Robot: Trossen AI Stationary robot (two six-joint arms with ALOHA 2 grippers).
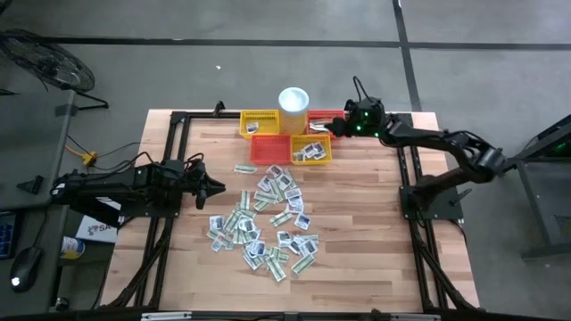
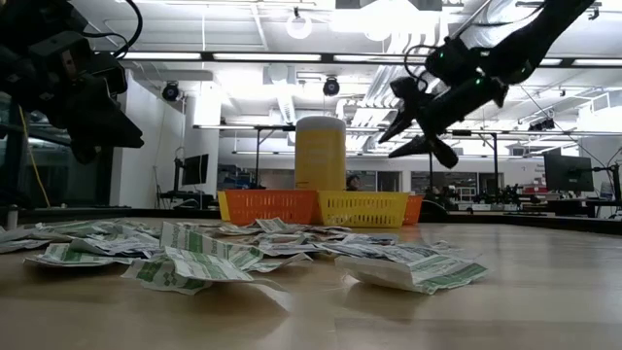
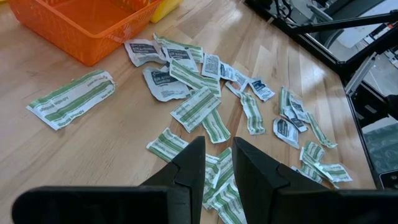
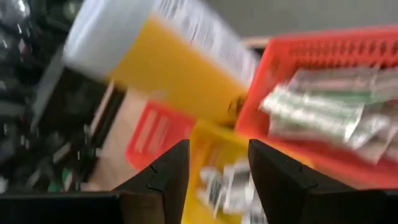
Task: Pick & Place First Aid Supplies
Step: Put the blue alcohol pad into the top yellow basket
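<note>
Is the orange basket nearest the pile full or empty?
Empty: the left wrist view shows the orange basket with a bare mesh floor and no packets inside.

Right wrist view is motion-blurred: I can't read the print on the packets (image 4: 323, 109) in the red basket (image 4: 292, 68). Print on the sachets (image 1: 268, 223) is too small overhead. Orange basket (image 3: 87, 25) is cut off in the left wrist view.

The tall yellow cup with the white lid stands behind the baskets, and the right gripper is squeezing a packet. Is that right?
Not quite. The cup does stand behind the baskets, but the right gripper is empty: the right wrist view shows its fingers apart with nothing between them, above the baskets. The packets it sees lie in the baskets below.
</note>
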